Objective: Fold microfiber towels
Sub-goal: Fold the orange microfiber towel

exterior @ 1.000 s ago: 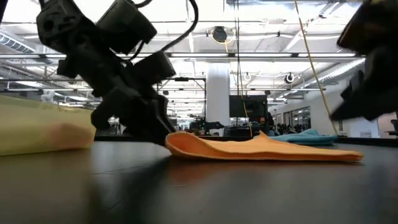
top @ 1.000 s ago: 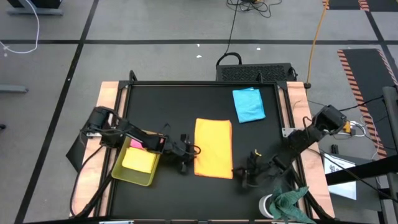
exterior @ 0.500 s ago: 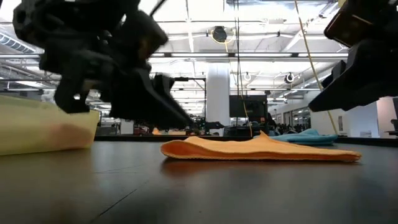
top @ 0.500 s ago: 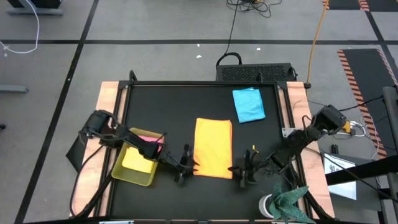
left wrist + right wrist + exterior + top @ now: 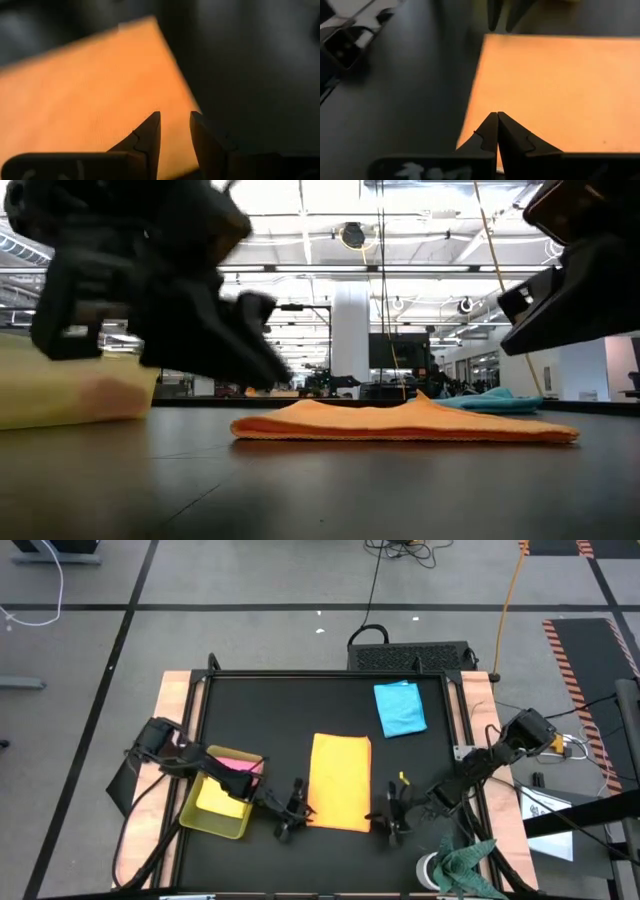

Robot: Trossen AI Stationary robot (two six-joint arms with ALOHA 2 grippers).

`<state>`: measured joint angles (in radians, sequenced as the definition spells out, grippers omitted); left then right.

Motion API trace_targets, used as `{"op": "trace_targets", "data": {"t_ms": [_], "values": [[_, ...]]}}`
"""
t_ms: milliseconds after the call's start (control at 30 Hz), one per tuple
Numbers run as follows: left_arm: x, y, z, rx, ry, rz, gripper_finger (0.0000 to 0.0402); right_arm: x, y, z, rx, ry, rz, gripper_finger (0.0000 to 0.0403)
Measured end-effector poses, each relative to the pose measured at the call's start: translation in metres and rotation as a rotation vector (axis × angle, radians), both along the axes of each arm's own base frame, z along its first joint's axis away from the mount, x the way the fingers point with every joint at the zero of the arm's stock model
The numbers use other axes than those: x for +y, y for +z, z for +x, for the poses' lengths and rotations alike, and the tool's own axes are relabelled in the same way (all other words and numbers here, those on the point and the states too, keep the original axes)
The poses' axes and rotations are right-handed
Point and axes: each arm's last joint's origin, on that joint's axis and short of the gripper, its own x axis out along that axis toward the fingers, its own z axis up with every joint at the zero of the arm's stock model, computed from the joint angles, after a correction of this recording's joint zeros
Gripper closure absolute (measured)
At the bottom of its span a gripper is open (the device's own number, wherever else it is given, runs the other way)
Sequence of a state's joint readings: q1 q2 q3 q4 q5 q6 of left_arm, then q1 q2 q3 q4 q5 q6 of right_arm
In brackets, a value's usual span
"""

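Bright, even light falls from ceiling strips [image 5: 400, 270] in the room behind the table. Below them in the low view, the near dark arm [image 5: 150, 280] is smeared by blur. Both wrist views are soft, the orange towel [image 5: 90, 100] out of focus.

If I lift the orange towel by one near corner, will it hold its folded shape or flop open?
The orange towel lies limp, with a soft hump in the low view, so it would probably droop and its layers may peel apart. It looks thin, so likely light. On the smooth dark table a push may slide or bunch it.
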<state>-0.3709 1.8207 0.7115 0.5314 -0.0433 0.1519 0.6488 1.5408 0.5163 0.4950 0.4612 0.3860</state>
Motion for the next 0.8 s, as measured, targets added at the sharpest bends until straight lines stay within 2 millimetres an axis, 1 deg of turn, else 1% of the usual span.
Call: {"op": "trace_targets", "data": {"t_ms": [100, 200, 267, 367, 433, 500, 567, 633, 800], "values": [[-0.009, 0.003, -0.003, -0.024, -0.056, 0.036, 0.0286, 0.000, -0.004, 0.005, -0.008, 0.063, -0.026, 0.0393], [-0.018, 0.002, -0.007, -0.023, -0.100, 0.044, 0.0259, 0.001, -0.015, 0.012, 0.017, 0.075, -0.040, 0.0367], [-0.022, -0.004, -0.009, -0.015, -0.109, 0.076, 0.0234, 0.003, -0.023, 0.018, 0.043, 0.070, -0.056, 0.0345], [-0.025, -0.012, -0.011, -0.001, -0.069, 0.139, 0.0200, 0.007, -0.030, 0.025, 0.061, 0.071, -0.076, 0.0316], [-0.025, -0.016, -0.010, 0.000, -0.078, 0.160, 0.0188, 0.010, -0.032, 0.030, 0.063, 0.082, -0.093, 0.0303], [-0.025, -0.020, -0.009, 0.001, -0.077, 0.171, 0.0186, 0.014, -0.030, 0.033, 0.051, 0.096, -0.103, 0.0295], [-0.025, -0.023, -0.009, 0.005, -0.058, 0.180, 0.0197, 0.018, -0.027, 0.036, 0.036, 0.112, -0.114, 0.0292], [-0.024, -0.024, -0.008, 0.006, -0.047, 0.187, 0.0220, 0.020, -0.024, 0.037, 0.021, 0.128, -0.127, 0.0291], [-0.024, -0.025, -0.008, 0.009, -0.020, 0.174, 0.0308, 0.022, -0.018, 0.036, 0.015, 0.154, -0.157, 0.0291]]}}
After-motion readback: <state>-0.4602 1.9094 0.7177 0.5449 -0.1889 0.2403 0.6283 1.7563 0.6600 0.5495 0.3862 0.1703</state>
